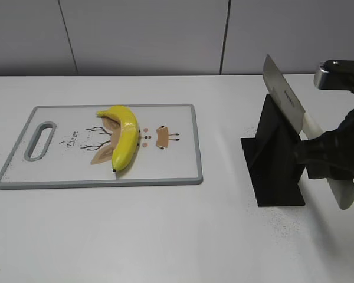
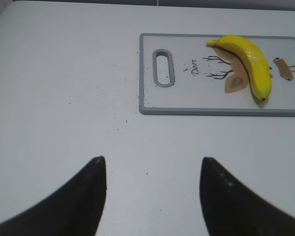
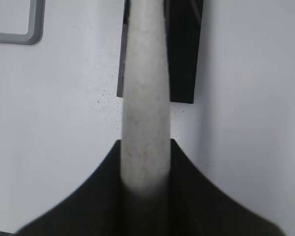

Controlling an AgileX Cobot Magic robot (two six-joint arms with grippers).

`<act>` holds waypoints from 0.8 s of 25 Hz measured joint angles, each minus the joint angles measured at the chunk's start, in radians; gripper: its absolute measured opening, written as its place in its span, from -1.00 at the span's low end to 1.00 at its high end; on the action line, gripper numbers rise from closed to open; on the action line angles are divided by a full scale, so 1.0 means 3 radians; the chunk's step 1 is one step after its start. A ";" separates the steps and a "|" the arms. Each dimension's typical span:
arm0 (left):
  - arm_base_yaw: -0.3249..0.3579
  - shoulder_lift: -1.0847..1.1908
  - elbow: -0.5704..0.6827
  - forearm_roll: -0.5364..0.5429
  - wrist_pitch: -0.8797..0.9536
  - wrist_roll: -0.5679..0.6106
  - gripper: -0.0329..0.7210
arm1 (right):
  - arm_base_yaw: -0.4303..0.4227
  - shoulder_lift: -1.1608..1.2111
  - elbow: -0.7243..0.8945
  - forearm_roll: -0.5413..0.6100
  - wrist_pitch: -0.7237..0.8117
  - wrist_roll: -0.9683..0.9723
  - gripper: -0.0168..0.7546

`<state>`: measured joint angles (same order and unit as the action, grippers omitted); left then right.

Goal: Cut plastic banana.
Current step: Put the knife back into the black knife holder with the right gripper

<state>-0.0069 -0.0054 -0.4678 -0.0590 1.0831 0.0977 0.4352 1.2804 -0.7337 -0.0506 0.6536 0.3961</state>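
Observation:
A yellow plastic banana (image 1: 124, 135) lies whole on a white cutting board (image 1: 177, 171) with a grey rim; both also show in the left wrist view, the banana (image 2: 248, 64) on the board (image 2: 196, 98). My right gripper (image 1: 324, 156) is shut on the white handle (image 3: 144, 108) of a knife. Its grey blade (image 1: 281, 94) slants up to the left over a black knife stand (image 1: 274, 159). My left gripper (image 2: 152, 169) is open and empty over bare table, well short of the board.
The black stand (image 3: 182, 54) sits right of the board, under the knife. The white table (image 1: 135, 236) has small dark specks. A grey wall runs behind it.

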 joint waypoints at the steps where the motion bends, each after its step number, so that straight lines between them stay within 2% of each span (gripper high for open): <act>1: 0.0000 0.0000 0.0000 0.0000 0.0000 0.0000 0.65 | 0.0000 0.0003 0.0000 -0.0012 -0.0015 0.0018 -0.54; 20: 0.0000 0.0000 0.0000 0.0003 0.0000 -0.0004 0.65 | 0.0000 0.0011 0.0000 -0.0067 -0.0013 0.0241 -0.54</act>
<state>-0.0069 -0.0054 -0.4678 -0.0582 1.0831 0.0965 0.4352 1.2839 -0.7337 -0.0706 0.6496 0.4685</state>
